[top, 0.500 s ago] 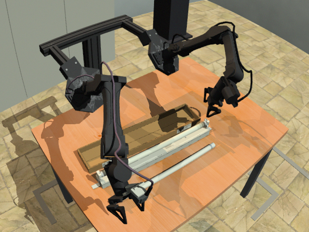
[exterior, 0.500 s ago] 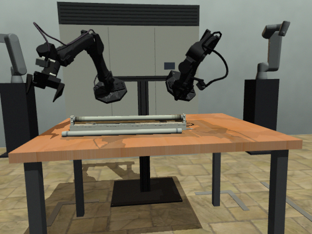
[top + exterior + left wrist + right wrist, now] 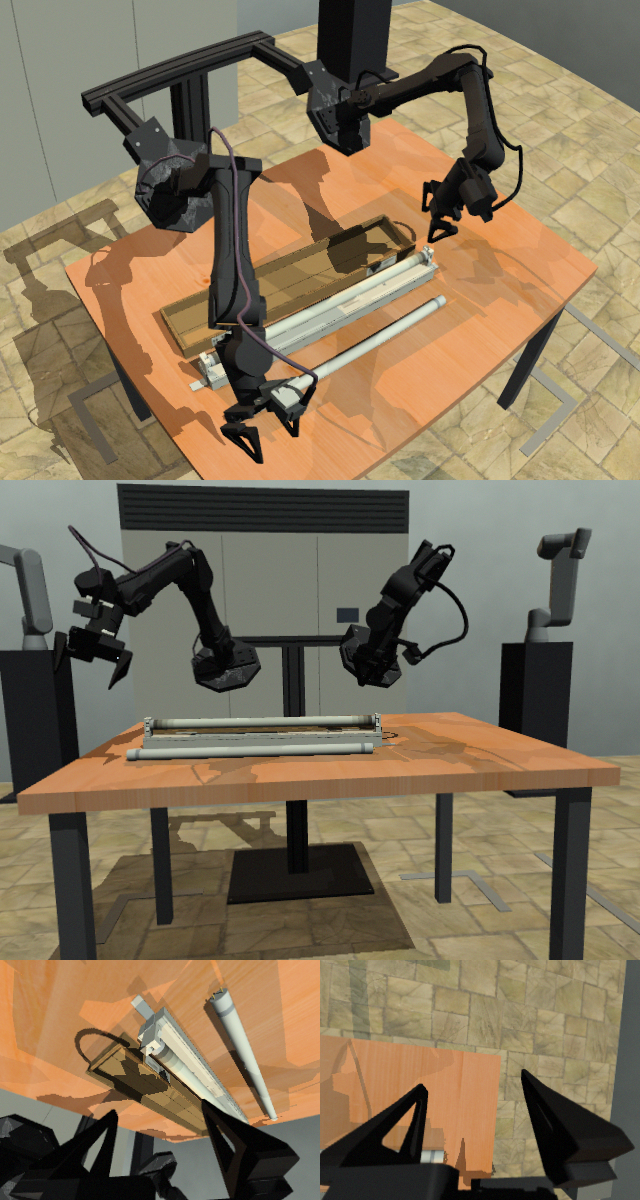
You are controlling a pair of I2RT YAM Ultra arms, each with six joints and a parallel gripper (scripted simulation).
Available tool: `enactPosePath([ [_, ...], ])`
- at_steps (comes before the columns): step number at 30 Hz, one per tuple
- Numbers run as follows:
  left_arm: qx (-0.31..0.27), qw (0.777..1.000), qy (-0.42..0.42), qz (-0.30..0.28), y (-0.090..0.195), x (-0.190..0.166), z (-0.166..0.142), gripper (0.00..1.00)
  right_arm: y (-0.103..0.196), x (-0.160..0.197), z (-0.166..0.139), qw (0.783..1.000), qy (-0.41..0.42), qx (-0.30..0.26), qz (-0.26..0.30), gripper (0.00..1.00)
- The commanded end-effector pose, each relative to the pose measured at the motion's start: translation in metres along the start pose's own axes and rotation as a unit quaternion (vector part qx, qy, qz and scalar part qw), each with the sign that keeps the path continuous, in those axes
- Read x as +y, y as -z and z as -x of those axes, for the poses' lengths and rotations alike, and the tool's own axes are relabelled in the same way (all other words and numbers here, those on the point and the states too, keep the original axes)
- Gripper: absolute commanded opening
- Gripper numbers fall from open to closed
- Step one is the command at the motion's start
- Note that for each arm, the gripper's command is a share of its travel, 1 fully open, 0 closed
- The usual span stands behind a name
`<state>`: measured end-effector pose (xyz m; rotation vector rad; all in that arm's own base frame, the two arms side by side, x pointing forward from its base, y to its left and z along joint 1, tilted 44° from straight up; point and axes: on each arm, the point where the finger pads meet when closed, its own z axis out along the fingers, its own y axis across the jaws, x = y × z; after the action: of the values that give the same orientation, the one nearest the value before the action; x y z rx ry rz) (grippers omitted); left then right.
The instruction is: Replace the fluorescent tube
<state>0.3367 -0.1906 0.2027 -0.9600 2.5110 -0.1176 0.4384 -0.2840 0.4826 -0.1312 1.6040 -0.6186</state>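
Left gripper: spread wide, holding nothing, right of centre in the top view
Right gripper: also spread and unloaded, lower left in the top view
Old tube: seated in the fixture, mid-frame in the top view; pulling one end before the other could bend or wrench it
LED tube: loose on the bench, lower centre of the top view; a nudge while ungripped may roll and break it
Carton: just behind the fixture; a knocked wall could slide or tip it, and a tube released too high would drop hard
White side: orientation unclear, so it could be locked in wrong way up
Writing: a pale label on the carton, its print too small to read; no brand legible
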Motion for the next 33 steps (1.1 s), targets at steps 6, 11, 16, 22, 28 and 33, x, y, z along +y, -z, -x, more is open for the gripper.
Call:
enactPosePath([
  [6, -0.001, 1.000, -0.003, -0.010, 0.0074, -0.0032, -0.0019, 0.49, 0.0069, -0.0057, 0.0104, 1.000, 0.003, -0.009, -0.007, 1.00],
  [11, -0.001, 1.000, -0.003, -0.010, 0.0074, -0.0032, -0.0019, 0.49, 0.0069, -0.0057, 0.0104, 1.000, 0.003, -0.009, -0.007, 1.00],
  [16, -0.001, 1.000, -0.003, -0.010, 0.0074, -0.0032, -0.0019, 0.49, 0.0069, -0.0057, 0.0104, 1.000, 0.003, -0.009, -0.007, 1.00],
  [22, -0.001, 1.000, -0.003, -0.010, 0.0074, -0.0032, -0.0019, 0.49, 0.0069, -0.0057, 0.0104, 1.000, 0.003, -0.009, -0.007, 0.49],
  [28, -0.001, 1.000, -0.003, -0.010, 0.0074, -0.0032, -0.0019, 0.49, 0.0069, -0.0057, 0.0104, 1.000, 0.003, -0.009, -0.007, 0.49],
  [33, -0.001, 1.000, -0.003, -0.010, 0.0074, -0.0032, -0.0019, 0.49, 0.0069, -0.0057, 0.0104, 1.000, 0.003, -0.009, -0.007, 0.49],
])
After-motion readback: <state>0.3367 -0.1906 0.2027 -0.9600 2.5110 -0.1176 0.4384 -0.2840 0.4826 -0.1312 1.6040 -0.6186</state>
